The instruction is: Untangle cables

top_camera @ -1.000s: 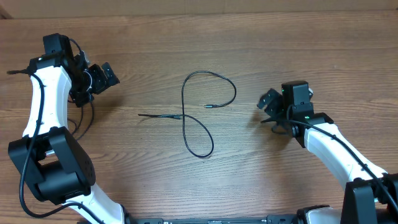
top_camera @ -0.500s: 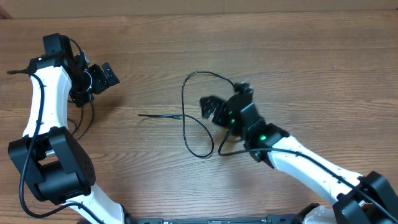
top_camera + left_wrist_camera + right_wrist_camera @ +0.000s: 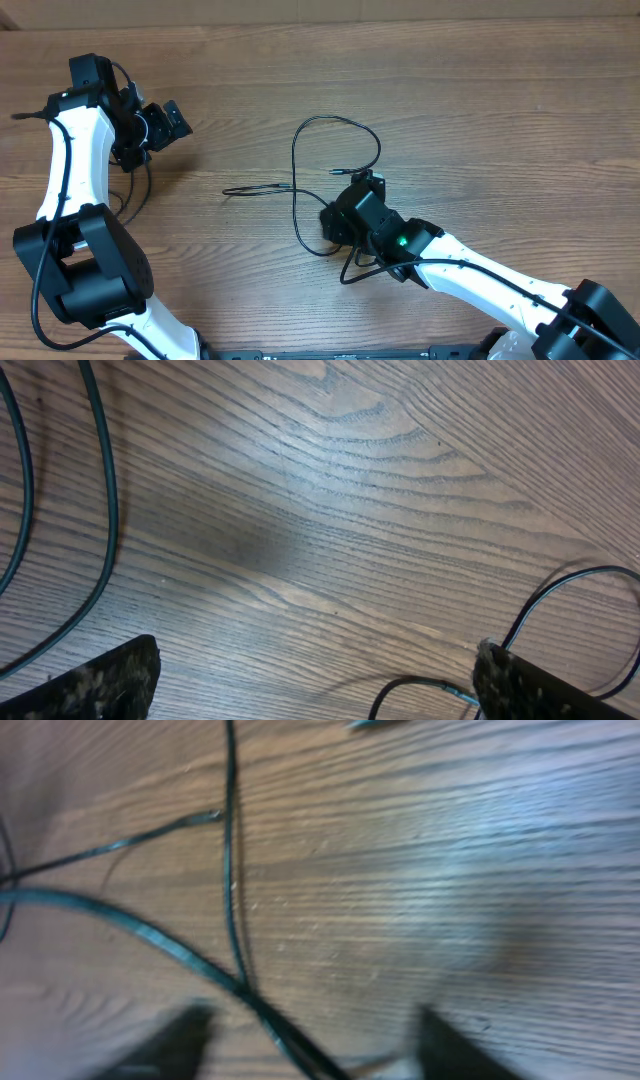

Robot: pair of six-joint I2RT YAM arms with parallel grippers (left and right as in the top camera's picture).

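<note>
Right gripper (image 3: 333, 222) now down over cable (image 3: 293, 160) loop

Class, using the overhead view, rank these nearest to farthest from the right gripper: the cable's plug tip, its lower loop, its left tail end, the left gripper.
1. Lower loop, just left of the right gripper.
2. Plug tip, above it in the picture.
3. Left tail end, well to the left.
4. Left gripper, far upper left.
</note>
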